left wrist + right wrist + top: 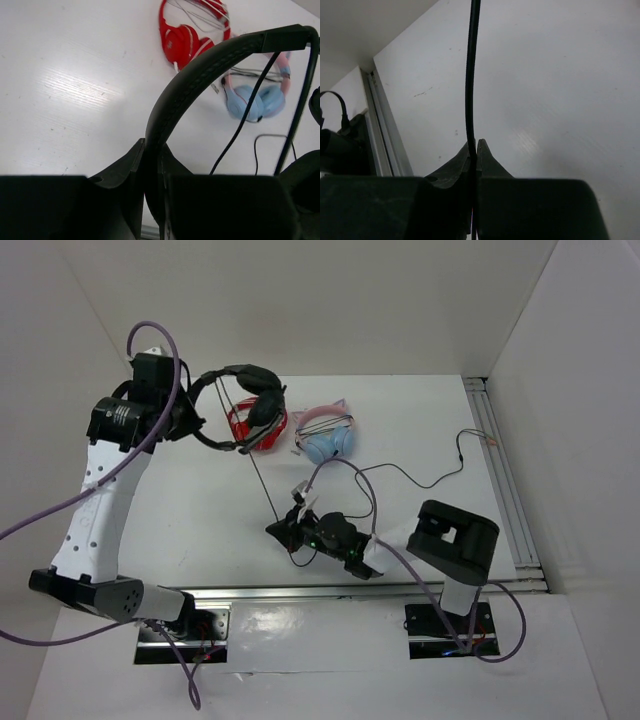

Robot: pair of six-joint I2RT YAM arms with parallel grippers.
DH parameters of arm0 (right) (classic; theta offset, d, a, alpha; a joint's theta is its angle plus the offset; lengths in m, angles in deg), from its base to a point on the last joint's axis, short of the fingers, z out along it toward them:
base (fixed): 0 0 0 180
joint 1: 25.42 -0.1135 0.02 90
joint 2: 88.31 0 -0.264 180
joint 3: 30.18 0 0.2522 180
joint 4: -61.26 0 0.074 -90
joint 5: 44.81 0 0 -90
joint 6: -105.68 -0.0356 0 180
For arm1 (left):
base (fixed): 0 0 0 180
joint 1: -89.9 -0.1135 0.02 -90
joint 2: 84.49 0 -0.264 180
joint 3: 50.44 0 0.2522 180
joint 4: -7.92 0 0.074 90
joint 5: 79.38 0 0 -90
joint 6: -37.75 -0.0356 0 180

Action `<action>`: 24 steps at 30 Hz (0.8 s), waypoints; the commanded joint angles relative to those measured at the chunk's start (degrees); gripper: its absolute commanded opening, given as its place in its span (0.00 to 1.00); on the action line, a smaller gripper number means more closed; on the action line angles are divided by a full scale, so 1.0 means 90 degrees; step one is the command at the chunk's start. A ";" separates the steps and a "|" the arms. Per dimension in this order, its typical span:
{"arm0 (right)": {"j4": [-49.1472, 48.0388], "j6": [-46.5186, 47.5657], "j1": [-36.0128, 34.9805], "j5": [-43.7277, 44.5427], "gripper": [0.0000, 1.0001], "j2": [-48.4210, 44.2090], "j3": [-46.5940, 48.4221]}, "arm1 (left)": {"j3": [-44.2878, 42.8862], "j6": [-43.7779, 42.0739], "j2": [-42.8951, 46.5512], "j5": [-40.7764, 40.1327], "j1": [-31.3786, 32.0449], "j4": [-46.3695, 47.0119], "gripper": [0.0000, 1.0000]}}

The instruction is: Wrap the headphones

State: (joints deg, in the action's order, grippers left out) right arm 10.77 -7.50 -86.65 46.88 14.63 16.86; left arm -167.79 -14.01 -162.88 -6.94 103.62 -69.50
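Aloft, left claw (196,412) clamps the headphones (255,390) by the headband (200,70); low right claw (475,150) pinches the cable (471,75).

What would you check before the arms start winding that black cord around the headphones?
1. Left gripper clamped on the black headphones at the headband: ok.
2. Right gripper pinching the cord: ok.
3. Cord straight between the two grippers, no slack: ok.
4. Black headphones lifted off the table: ok.
5. Cord free of the red headphones and blue headphones: cannot tell, it passes close by them.
6. Loose end of the cord untangled: looks ok, it trails across the table to the right.
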 commanded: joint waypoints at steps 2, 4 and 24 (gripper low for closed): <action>0.1636 0.0787 -0.0715 0.0915 0.00 -0.0918 0.0305 | 0.0123 0.0488 -0.0303 -0.0256 -0.0488 0.0754 0.00; 0.2020 0.0857 -0.0979 0.0915 0.00 -0.1104 0.0530 | 0.0182 0.0662 -0.0478 -0.0401 -0.0557 0.0755 0.00; 0.6962 0.3961 -0.1019 0.2838 0.00 -0.2336 0.4046 | 0.2388 -0.0030 -0.0940 -0.2590 0.1327 0.0520 0.00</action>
State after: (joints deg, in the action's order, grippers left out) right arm 66.29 20.33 -97.99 67.19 -6.13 49.14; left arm -147.69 -12.92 -173.50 -26.17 113.04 -67.12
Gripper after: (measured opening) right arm 0.042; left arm 0.238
